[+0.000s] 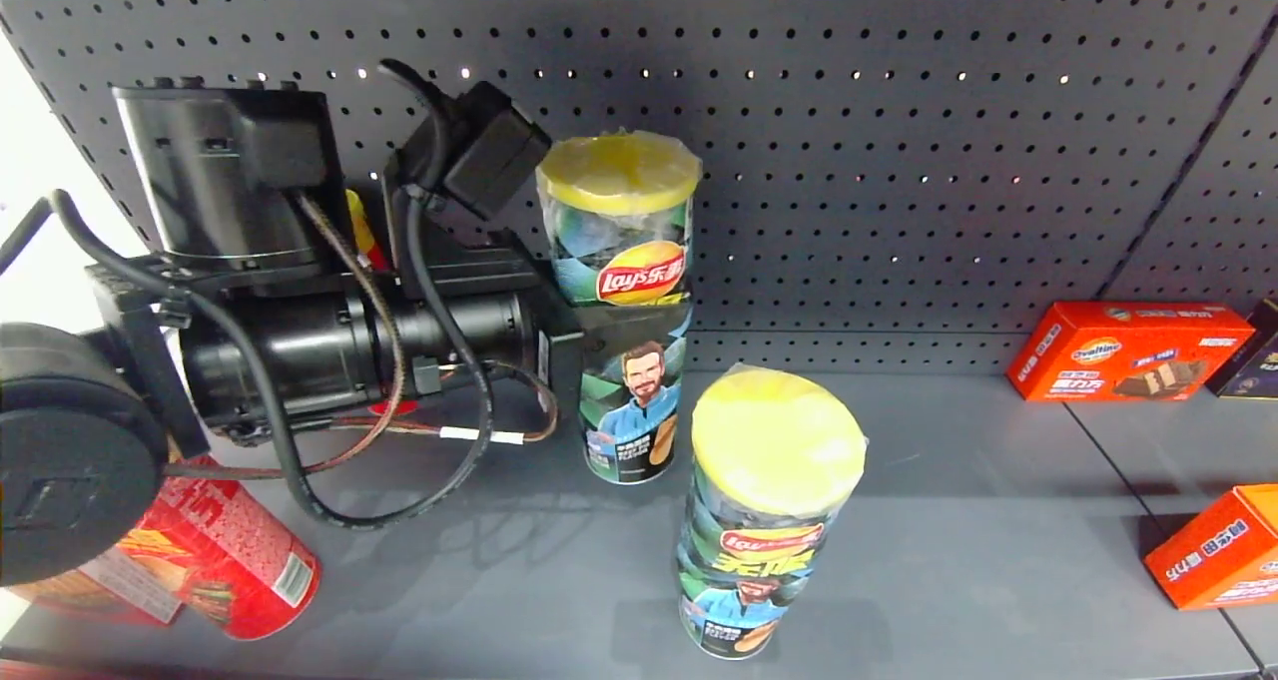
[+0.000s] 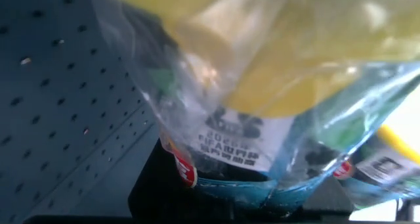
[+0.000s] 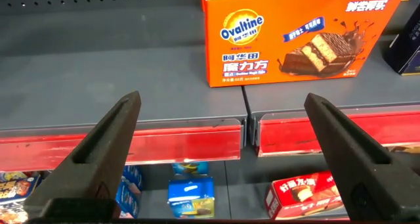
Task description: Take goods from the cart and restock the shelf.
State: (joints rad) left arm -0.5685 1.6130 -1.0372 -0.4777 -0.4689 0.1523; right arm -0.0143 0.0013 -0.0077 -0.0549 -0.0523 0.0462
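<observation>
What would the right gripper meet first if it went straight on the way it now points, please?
The right gripper would probably meet the red price strip first; the orange box sits farther back. Depth is unclear.

Black cylindrical left arm point(image 1: 349, 350) is trailing looped black cables point(image 1: 329, 515) and a brown wire point(image 1: 394, 360); right gripper point(image 3: 222, 102) is showing 2 black wedge fingers point(image 3: 98, 165).

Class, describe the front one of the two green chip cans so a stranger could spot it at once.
Find the grey shelf with the pegboard back. Near its middle stand two yellow-lidded green chip cans. Take the front can, nearer the shelf edge: it stands free, while the rear can has the left arm against it.
</observation>
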